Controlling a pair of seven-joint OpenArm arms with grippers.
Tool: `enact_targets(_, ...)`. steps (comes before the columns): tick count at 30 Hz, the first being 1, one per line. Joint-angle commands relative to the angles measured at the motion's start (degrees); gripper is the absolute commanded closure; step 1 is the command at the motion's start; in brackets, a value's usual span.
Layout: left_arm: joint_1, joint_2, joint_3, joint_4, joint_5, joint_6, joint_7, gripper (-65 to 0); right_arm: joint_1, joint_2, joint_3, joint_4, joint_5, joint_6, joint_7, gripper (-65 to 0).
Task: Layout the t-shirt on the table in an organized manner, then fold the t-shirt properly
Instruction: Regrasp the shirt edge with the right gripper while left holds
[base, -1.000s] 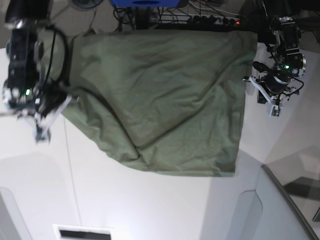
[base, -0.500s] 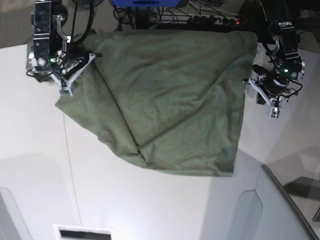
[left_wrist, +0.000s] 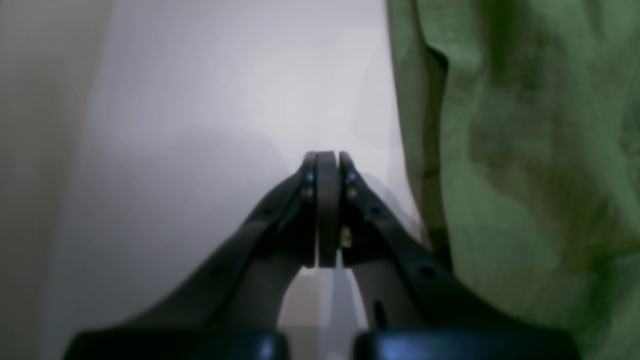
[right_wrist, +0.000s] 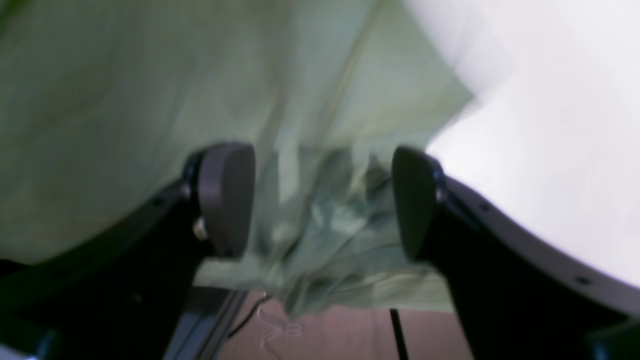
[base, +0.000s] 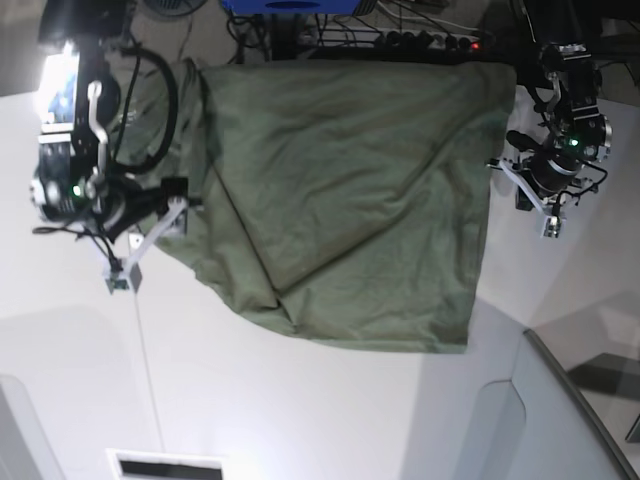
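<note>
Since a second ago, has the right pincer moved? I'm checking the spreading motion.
Yes. In the base view the right pincer is lower and closer to the table's dark seam line than half a second ago, after rising first.

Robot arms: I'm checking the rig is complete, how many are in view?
2. Right gripper at the olive-green cloth t-shirt's left edge in the base view; left gripper off its right edge.

Grey angled panel (base: 560, 400), cables (base: 420, 35).
</note>
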Motion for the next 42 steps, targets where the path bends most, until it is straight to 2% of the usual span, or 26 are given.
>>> enact_targets(1,-0.5,-0.7,-0.2,0.9,-0.3,0.2,-1.0,0.0,1.8,-0.3,-0.2,-1.8,0.6,0.2,0.9,-41.1)
enact_targets(7,-0.1,-0.7,-0.2,0.9,-0.3,0.2,-1.0,0.0,7.6,-1.2,-0.3,-14.1,0.6,0.2,2.8,-41.1)
enact_targets(12,0.0,-0.6,-0.2,0.9,-0.5,0.2,-1.0,0.0,8.3,-2.5,-0.3,-20.2,0.6,0.2,8.0,-39.8)
enact_targets(14,0.0,-0.6,-0.2,0.9,-0.6,0.2,-1.0,0.0,8.3,-2.5,-0.3,-21.4,0.6,0.2,8.6,-32.3)
enact_targets(15,0.0,-0.6,-0.2,0.9,-0.6,0.2,-1.0,0.0,8.3,-2.5,-0.3,-21.7,0.6,0.2,8.6,-25.7)
enact_targets(18,0.0,-0.6,-0.2,0.9,-0.4,0.2,-1.0,0.0,8.3,-2.6,-0.3,-21.6,0.6,0.2,8.5,0.0)
enact_targets(21,0.0,-0.6,-0.2,0.9,-0.6,0.2,-1.0,0.0,8.0,-3.8,-0.3,-19.5,0.6,0.2,7.3,-1.8)
enact_targets(23,-0.1,-0.6,-0.2,0.5,-0.5,0.2,-1.0,0.0,7.5,-4.6,-0.9,-16.6,0.6,0.2,4.8,0.0)
enact_targets(29,-0.5,-0.6,-0.2,-0.5,-0.4,0.2,-1.0,0.0,3.1,-4.7,-16.9,-6.7,0.6,0.2,2.1,0.0)
enact_targets(32,-0.5,-0.6,-0.2,-0.6,-0.3,0.2,-1.1,0.0,2.5,-5.0,-22.6,-9.6,0.6,0.2,2.2,0.0)
enact_targets(35,-0.5,-0.6,-0.2,-0.6,-0.3,0.2,-1.1,0.0,2.8,-6.1,-25.2,-16.3,0.6,0.2,2.4,-1.7)
enact_targets(37,-0.5,-0.7,-0.2,-0.6,-0.3,0.2,-1.1,0.0,2.8,-6.5,-25.2,-18.8,0.6,0.2,2.5,-8.3)
enact_targets(39,-0.5,-0.7,-0.2,-0.6,-0.3,0.2,-1.1,0.0,2.6,-6.5,-25.6,-18.4,0.6,0.2,2.4,-18.6)
enact_targets(42,-0.6,-0.8,-0.2,-0.6,-0.3,0.2,-1.1,0.0,1.8,-5.1,-25.7,-12.4,0.6,0.2,1.6,-30.2)
